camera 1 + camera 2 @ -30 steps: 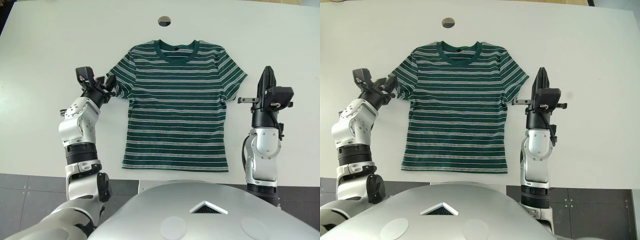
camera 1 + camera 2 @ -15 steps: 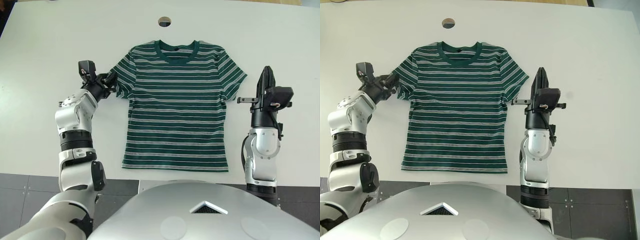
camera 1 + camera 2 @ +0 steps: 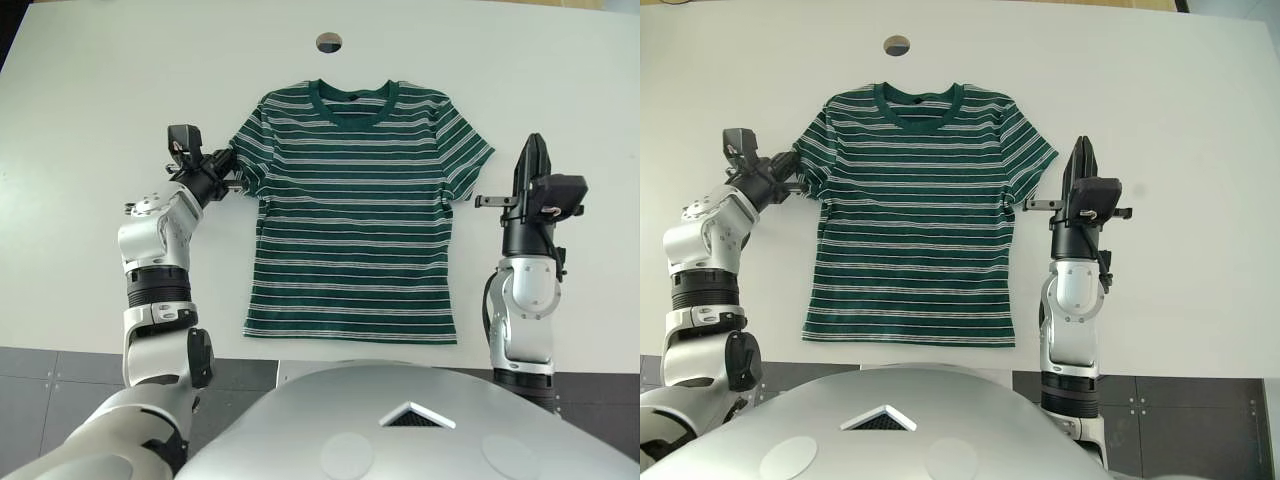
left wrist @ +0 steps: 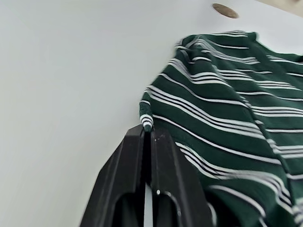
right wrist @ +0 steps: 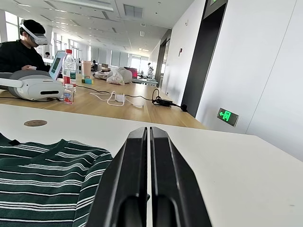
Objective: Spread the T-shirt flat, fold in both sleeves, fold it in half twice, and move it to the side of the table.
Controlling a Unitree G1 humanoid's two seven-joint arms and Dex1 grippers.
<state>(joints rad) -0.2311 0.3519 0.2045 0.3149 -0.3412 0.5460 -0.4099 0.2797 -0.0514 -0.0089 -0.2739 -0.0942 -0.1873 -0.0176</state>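
White surface [image 3: 90, 90] in the left eye view, with green striped T-shirt [image 3: 350, 220] lying flat in the middle, collar [image 3: 352, 97] far, hem [image 3: 350, 333] near, long axis running away from the robot. Left jaws at the outer edge of left sleeve [image 3: 247, 160], so probably the arm for the first fold, inward toward the chest. Right jaws upright just beside right sleeve [image 3: 468, 158], apart from the cloth. In the left wrist view, jaws pressed together, clamped on the hem corner of the left sleeve. In the right wrist view, jaws together, holding nothing, striped cloth beside them, office [image 5: 94, 71] behind.
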